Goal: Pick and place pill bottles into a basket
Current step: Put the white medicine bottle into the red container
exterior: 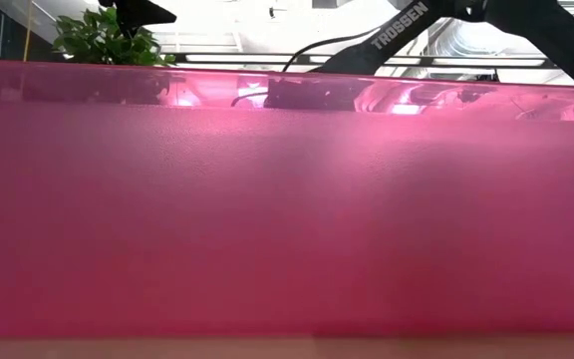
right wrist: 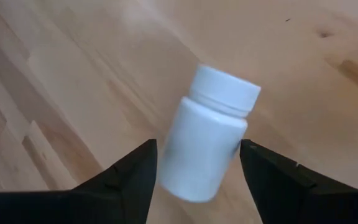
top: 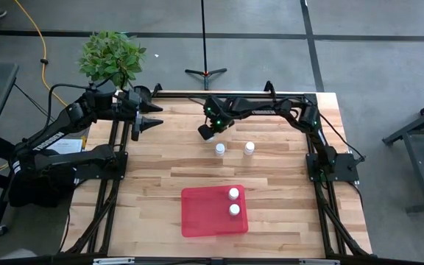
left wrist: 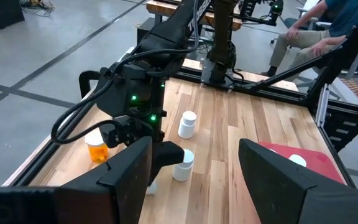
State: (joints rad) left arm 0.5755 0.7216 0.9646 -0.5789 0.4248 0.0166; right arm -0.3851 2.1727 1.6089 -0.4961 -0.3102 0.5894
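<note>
The red basket lies near the table's front edge with two white pill bottles in it. Two more white bottles stand on the wood at mid-table. An orange bottle stands beyond my right arm. My right gripper reaches down at the far middle, open around a white pill bottle that the high view hides. My left gripper hangs raised over the far left, open with nothing between its fingers. My right gripper has the white bottle's body between its two open fingers, one on each side, below the cap. The fingers slant down at it from the table's far right. The bottle stands roughly upright, leaning a little; whether its base is on the wood cannot be told.
A potted plant stands at the far left corner. A stand's foot is on the floor past the far edge. The basket's wall fills the low view. A seated person shows in the room beyond the table.
</note>
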